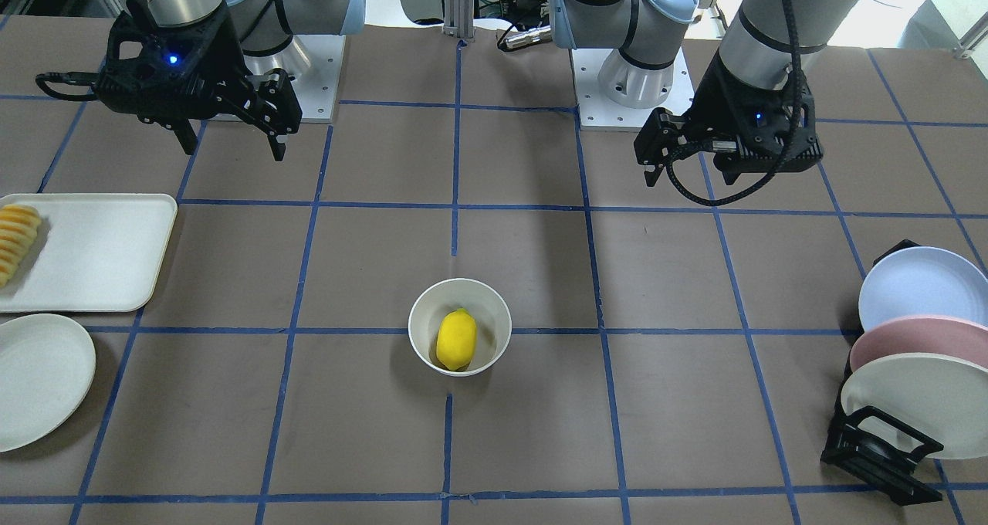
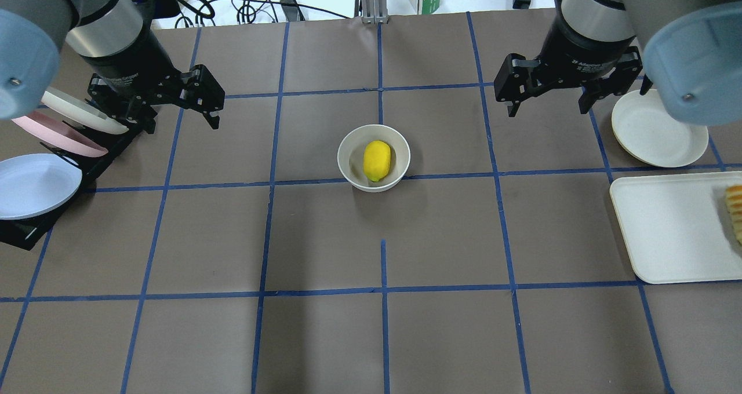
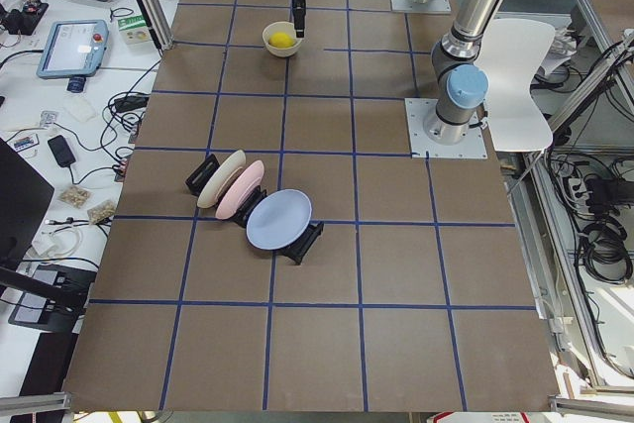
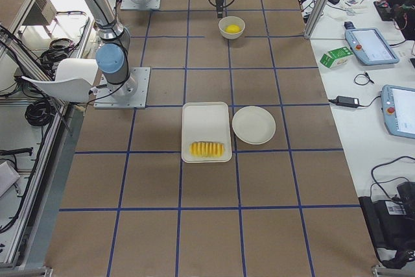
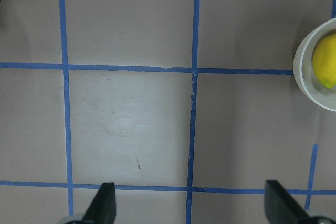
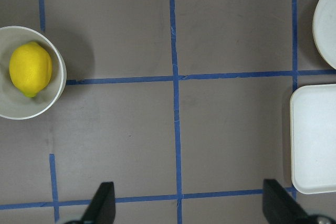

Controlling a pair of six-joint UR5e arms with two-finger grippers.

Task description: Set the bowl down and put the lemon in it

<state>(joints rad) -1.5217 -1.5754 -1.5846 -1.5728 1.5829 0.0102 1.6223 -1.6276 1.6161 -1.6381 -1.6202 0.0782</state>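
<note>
Overhead exterior: lemon [image 2: 377,160] resting in bowl [image 2: 346,168], judged light, firm, smooth, best pinched across its short axis; left gripper [image 2: 182,119] and right gripper [image 2: 546,107] both spread, empty.

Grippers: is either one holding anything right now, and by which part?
Nothing is held. The left gripper and right gripper both hang open and empty above the table; the lemon lies in the bowl, apart from both.

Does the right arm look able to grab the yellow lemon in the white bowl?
Probably yes: the bright yellow oval lemon lies uncovered in the small cream-white round bowl, and the open right tool hangs with only bare table between.
</note>
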